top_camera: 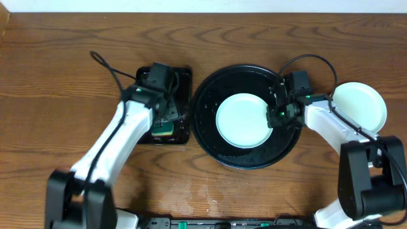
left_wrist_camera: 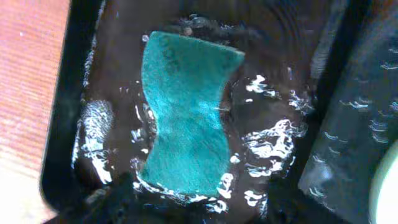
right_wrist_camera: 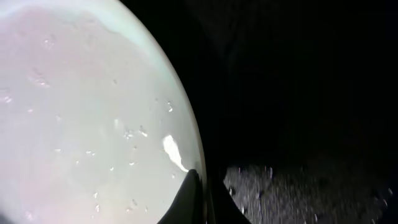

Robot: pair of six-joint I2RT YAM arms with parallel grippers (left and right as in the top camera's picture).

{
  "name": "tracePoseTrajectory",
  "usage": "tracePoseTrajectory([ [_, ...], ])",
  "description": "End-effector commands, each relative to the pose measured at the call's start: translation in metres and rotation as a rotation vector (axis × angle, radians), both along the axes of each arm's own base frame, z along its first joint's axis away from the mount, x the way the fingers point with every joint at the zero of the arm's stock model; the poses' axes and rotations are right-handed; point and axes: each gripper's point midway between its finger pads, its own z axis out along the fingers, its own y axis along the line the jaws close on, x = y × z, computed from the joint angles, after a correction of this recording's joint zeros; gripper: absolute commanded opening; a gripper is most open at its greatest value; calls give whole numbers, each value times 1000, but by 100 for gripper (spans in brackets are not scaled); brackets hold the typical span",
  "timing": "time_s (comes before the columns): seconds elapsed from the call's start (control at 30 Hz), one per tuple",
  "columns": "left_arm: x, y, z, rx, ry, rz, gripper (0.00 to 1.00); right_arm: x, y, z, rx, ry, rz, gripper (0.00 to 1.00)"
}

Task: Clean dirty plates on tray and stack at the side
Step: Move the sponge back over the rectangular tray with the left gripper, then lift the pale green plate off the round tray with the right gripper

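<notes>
Wetness is my main worry with the mint-green plate (top_camera: 243,120), which lies flat in the middle of the round black tray (top_camera: 205,102) at the centre of the overhead view. My right wrist camera shows droplets beaded across its glossy face, so I judge it slick under my pads. It looks small, shallow and stiff, probably light, and it could chip if it slips, though I cannot tell the material. My right pincer (top_camera: 275,116) sits at the plate's right-hand rim. One dark fingertip (right_wrist_camera: 188,198) shows at the lower middle of the wrist view, just at that rim, and I am clenched on it. The rim is the only sensible hold: one finger over the lip, one under, a deep bite, then a level lift. A second pale plate (top_camera: 359,107) rests on the wooden table (top_camera: 63,63) toward the right edge of the frame, off the tray. My left pincer (top_camera: 164,109) hangs over the rectangular tray (top_camera: 184,77) left of centre, above the green sponge (left_wrist_camera: 186,118) lying in a wet film. Its fingers are open.
</notes>
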Motion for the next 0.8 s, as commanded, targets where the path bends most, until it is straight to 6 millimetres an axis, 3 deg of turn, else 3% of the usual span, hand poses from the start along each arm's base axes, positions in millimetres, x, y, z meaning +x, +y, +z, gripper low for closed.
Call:
tracePoseTrajectory([
  [0.0,0,-6,45,-62,-107,-20,78,6,1,43,29,-115,3,1],
  [0.17,-20,0,80,-82,-178,-20,79,4,-16,84,14,-200,-102,1],
  [0.37,-29,3,99,-97,-233,-21,80,3,-46,123,26,-297,-223,1],
  [0.53,-28,3,99,-97,-232,-21,81,4,-57,132,-7,-333,-235,1],
  [0.77,-28,3,99,-97,-232,-21,87,19,-67,144,-209,-456,-147,1],
])
